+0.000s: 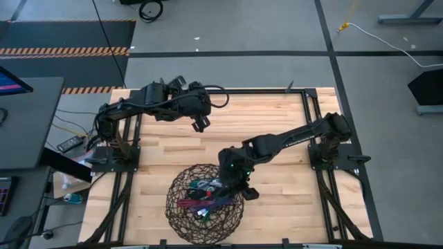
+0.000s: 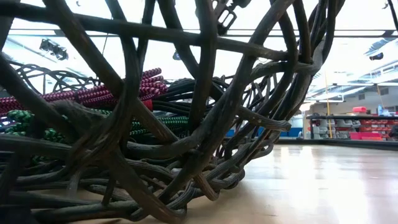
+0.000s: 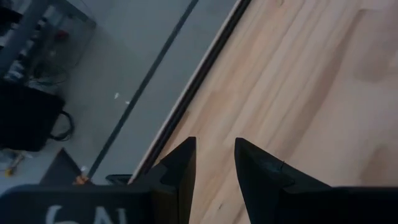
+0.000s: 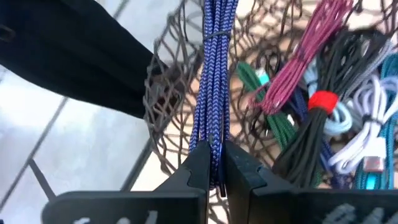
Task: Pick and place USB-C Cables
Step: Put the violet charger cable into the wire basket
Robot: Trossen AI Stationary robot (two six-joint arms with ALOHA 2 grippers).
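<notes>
Now, your right pincer is clamped on a blue-and-purple braided cable bundle, which runs straight out ahead of its fingertips over the rim of the round dark wire-mesh basket. I judge it light, limp and likely to sag or swing, so a hold near its tied middle would serve better than the end. Beside it in the basket lie one maroon bundle, one black with a red tie, one green, one teal and one pale lilac. Your left pincer hangs half open, holding nothing, above bare wooden table
</notes>
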